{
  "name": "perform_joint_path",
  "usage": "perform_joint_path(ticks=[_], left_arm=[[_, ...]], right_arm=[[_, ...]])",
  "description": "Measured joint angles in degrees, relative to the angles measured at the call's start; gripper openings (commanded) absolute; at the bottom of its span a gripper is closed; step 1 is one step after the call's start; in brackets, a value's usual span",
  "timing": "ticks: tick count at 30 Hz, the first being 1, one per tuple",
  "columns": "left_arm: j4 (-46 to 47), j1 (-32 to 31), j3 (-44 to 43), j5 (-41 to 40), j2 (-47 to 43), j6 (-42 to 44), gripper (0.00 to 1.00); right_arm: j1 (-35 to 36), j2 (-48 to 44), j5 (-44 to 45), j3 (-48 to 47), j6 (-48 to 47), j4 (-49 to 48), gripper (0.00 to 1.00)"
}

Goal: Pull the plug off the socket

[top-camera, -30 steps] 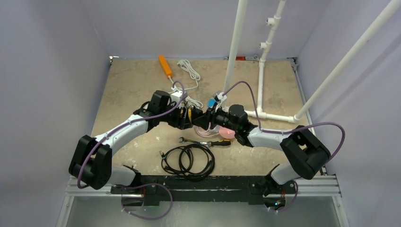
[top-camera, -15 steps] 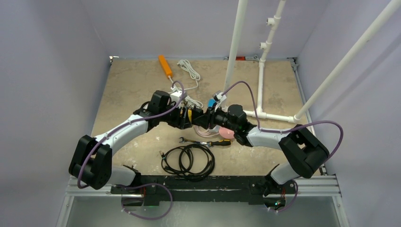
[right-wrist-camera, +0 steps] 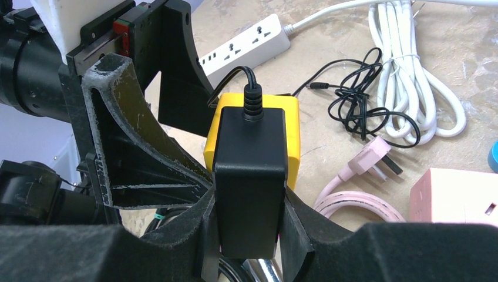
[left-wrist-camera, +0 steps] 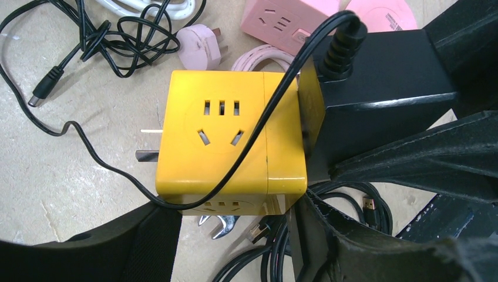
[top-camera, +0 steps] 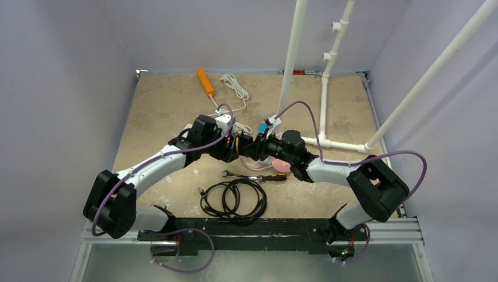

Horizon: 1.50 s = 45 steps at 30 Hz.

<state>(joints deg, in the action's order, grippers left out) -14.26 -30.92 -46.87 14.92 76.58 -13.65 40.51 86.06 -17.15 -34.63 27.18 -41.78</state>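
Observation:
A yellow cube socket (left-wrist-camera: 226, 141) is held above the table between both grippers. A black plug block (left-wrist-camera: 376, 88) sits flush against its right face, and the plug's thin black cord (left-wrist-camera: 88, 147) drapes across the cube's top. My left gripper (left-wrist-camera: 235, 217) is shut on the yellow cube, one finger on each side of its near end. My right gripper (right-wrist-camera: 249, 229) is shut on the black plug (right-wrist-camera: 249, 170), pads pressed on both its sides, with the yellow cube (right-wrist-camera: 290, 126) behind it. In the top view the left gripper (top-camera: 234, 147) and right gripper (top-camera: 253, 147) meet at mid-table.
A pink cube socket (left-wrist-camera: 288, 23), pink plug (left-wrist-camera: 199, 47) and pink cable (right-wrist-camera: 352, 202) lie under the grippers. A white power strip (right-wrist-camera: 244, 44) and white cable coil (right-wrist-camera: 411, 70) lie beyond. A black cable coil (top-camera: 235, 200), a screwdriver (top-camera: 273, 177) and a white pipe frame (top-camera: 326, 106) are nearby.
My left arm has shifted slightly to the right and its wrist has turned a little. Both grippers keep their holds, and the plug stays against the cube.

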Motion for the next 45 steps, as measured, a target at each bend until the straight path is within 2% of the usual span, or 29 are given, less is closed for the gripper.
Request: perform_joint_path(ticks=[7,19,30,45], left_arm=[[0.1,0.2,0.0,0.5,0.0,-0.2,0.00],[3.6,5.9,0.8,10.2,0.0,-3.8,0.00],[3.4,6.1,0.8,10.5,0.0,-3.5,0.00],[-1.1,-2.1,0.0,-5.9,0.0,2.6,0.00]], right_arm=[[0.0,-0.1,0.2,0.1,0.3,0.0,0.00],[1.0,-1.5,4.1,1.3,1.4,-3.3,0.00],[1.5,-1.4,4.9,1.3,1.4,-3.4,0.00],[1.6,-0.8,4.3,1.3,1.3,0.6,0.00]])
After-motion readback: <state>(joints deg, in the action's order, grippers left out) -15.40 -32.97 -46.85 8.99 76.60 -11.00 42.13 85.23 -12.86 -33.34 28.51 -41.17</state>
